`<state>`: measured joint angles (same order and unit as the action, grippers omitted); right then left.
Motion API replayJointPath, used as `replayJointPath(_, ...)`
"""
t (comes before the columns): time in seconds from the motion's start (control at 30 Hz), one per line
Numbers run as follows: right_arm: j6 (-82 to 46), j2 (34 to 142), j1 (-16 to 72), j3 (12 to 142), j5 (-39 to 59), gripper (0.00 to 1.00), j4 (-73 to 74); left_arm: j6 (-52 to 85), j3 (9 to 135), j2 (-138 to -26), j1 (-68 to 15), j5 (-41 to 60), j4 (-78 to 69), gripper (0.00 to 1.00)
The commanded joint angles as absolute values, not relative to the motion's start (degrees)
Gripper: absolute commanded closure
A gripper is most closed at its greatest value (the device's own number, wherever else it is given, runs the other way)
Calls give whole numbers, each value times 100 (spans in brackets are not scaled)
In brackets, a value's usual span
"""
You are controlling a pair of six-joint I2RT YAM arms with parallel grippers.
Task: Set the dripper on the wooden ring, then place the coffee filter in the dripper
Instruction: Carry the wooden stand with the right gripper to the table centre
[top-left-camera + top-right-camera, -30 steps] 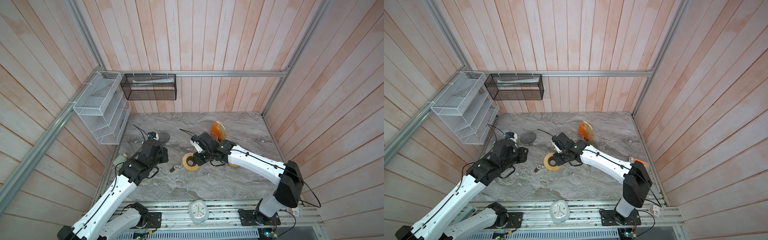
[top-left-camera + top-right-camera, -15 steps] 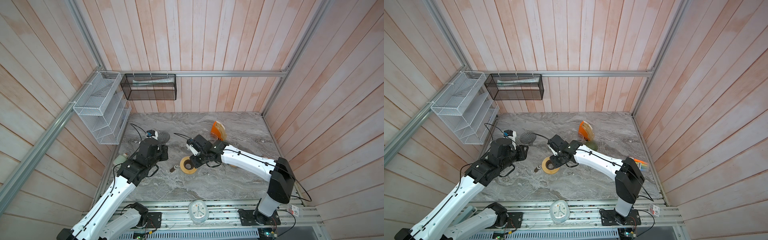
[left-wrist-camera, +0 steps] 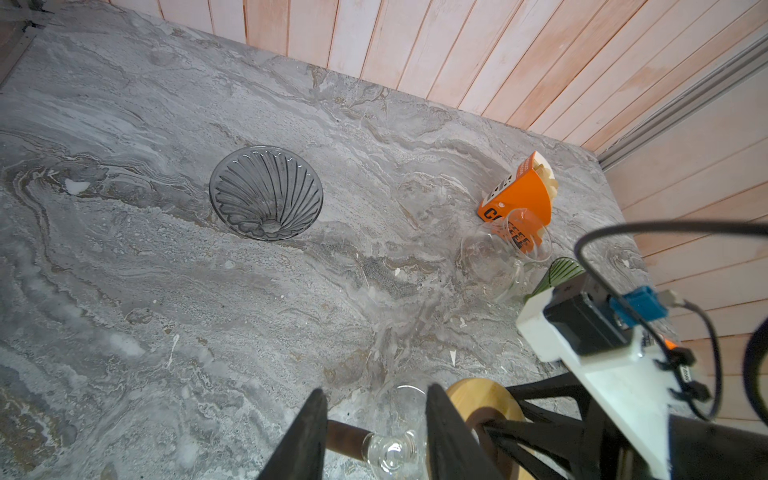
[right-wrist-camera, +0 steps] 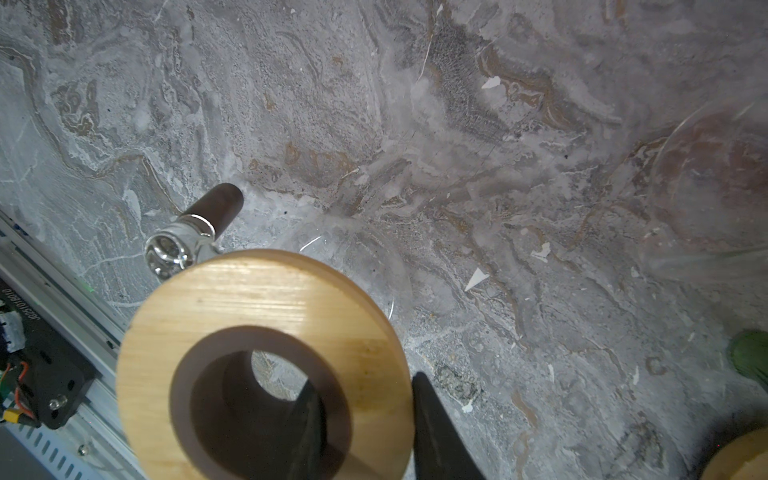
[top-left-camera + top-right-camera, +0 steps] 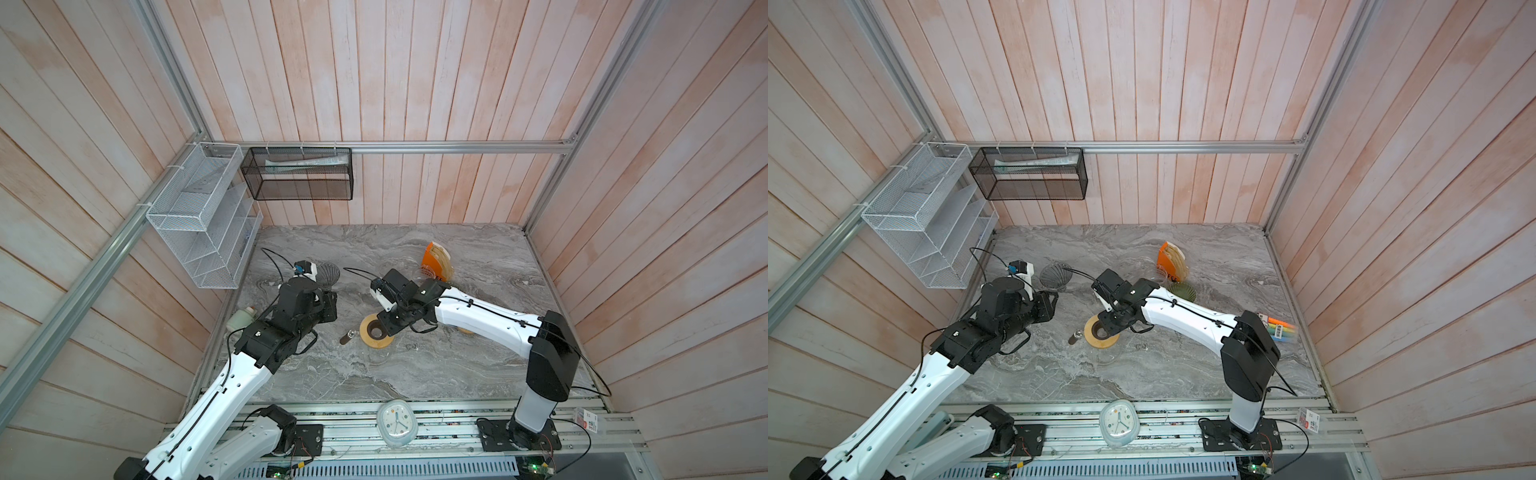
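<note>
A grey marble-patterned table [image 5: 374, 374] fills the floor of the cell, with a white wire-mesh rack [image 5: 199, 216] on the left wall and a black mesh basket [image 5: 299, 174] on the back wall. Near the table's middle, the right gripper [image 4: 365, 384] is clamped on the pale wooden collar [image 4: 249, 299] of a clear glass dripper [image 4: 353, 257], one finger inside the collar's hole and one outside its rim. The left gripper [image 3: 375, 392] hangs just left of it, its claw partly spread and holding nothing; the dripper's dark brown handle [image 4: 216, 203] shows between the fingers, and whether they touch it cannot be told. A smoky grey ribbed glass dripper [image 3: 266, 193] stands further back on the left. The beige paper coffee filters [image 3: 546, 174] sit in an orange cardboard carton [image 3: 519, 195] at the back right, behind a clear glass vessel [image 3: 498, 257] and well apart from both claws.
</note>
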<state>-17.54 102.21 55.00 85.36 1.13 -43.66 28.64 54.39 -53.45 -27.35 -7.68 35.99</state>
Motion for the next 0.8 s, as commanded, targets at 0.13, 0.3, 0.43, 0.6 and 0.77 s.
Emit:
replayJointPath(0.13,-1636,10454,5528,8788,0,78,-4492,2778,5327,-5230,-2681,-713,3471,58)
replayJointPath(0.3,-1625,10518,5528,8808,-25,76,-4488,2781,5315,-5221,-2663,-712,3482,58)
replayJointPath(0.43,-1617,10529,5528,8850,-40,75,-4489,2777,5309,-5205,-2654,-712,3505,58)
replayJointPath(0.6,-1609,10529,5528,8842,-45,72,-4503,2783,5287,-5170,-2646,-722,3514,58)
replayJointPath(0.77,-1617,10494,5528,8841,-2,68,-4534,2778,5263,-5139,-2637,-738,3523,58)
